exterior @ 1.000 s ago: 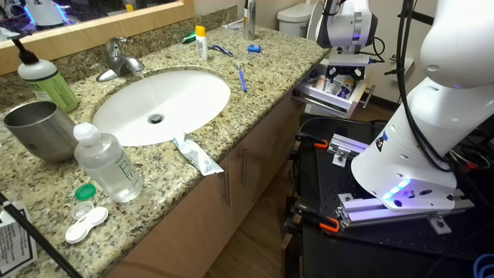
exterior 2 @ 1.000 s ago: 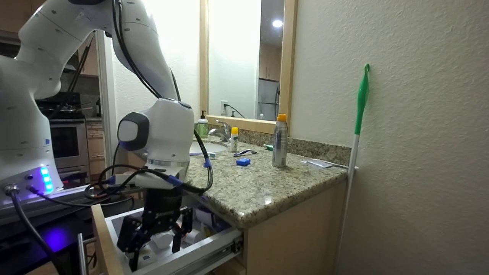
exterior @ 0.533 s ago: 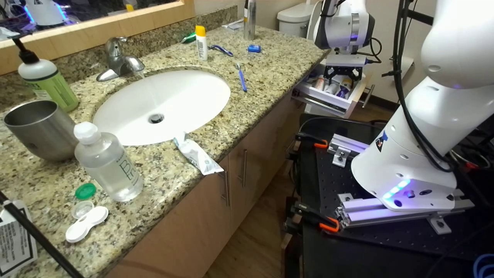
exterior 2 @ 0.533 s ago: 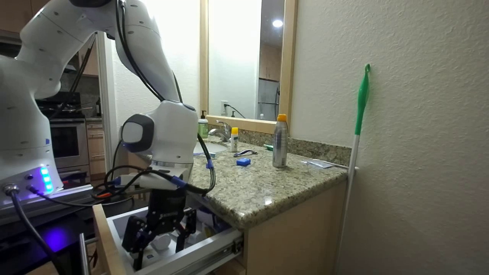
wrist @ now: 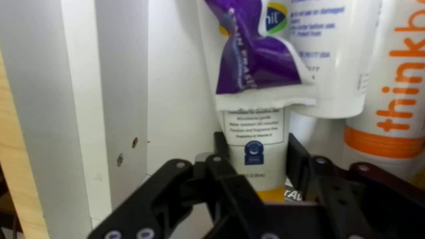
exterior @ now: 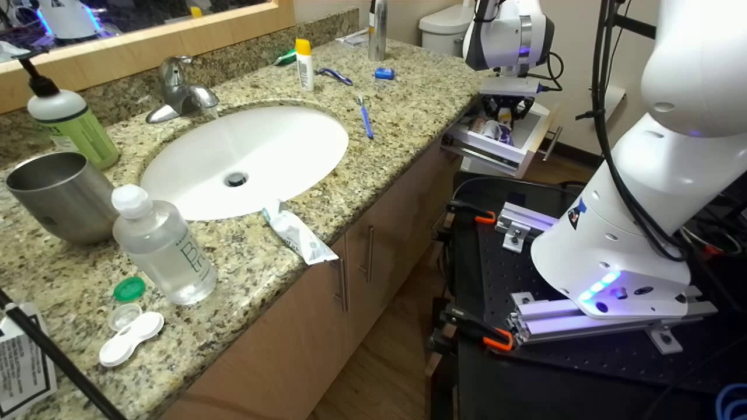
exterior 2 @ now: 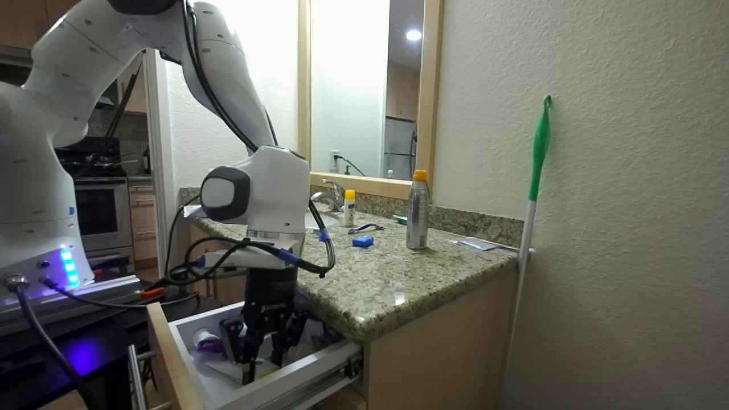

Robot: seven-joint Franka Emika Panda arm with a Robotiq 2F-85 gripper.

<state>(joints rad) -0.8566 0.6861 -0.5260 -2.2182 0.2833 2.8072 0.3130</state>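
I see the gripper partly closed, pinching a yellow-capped white tube | tube lies in pulled-out drawer, apart from the drawer's wooden front | purple tube overlaps the white one

At least two tubes showing in the drawer, one purple tube, one white tube! And at least two bottles: one white bottle, one orange-lettered bottle. One gripper! Up on the bench, three more bottles: one pump bottle, one clear bottle, one yellow-capped bottle! One sink, one faucet, one cup, one spray can, one razor, one toothbrush, one crumpled tube!
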